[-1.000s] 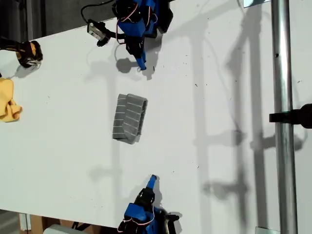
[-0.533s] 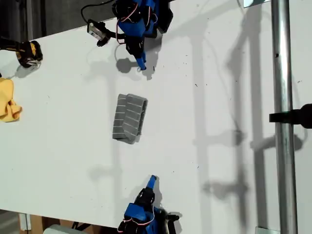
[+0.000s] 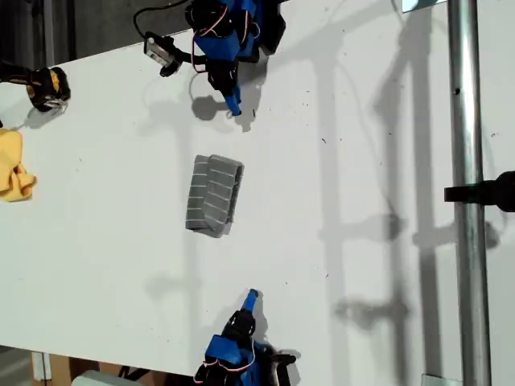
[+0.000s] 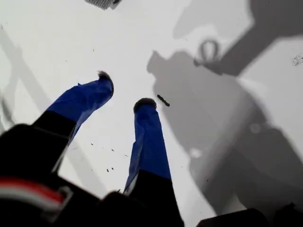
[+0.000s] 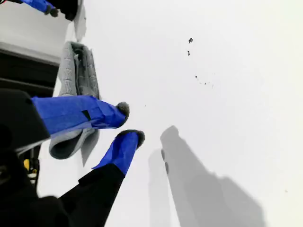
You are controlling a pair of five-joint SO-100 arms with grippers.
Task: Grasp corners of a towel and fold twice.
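The towel point(image 3: 214, 195) sits as a small folded bundle mid-table, so both folds look done; my first gripper point(image 4: 126, 92) and my second gripper point(image 5: 130, 121) hover apart from it, jaws slightly parted and empty; little seems left.

Towel point(image 4: 103, 4) cut off by first wrist view's edge; yellow cloth point(image 3: 14, 166) clipped at exterior view's left; towel corners not discernible.
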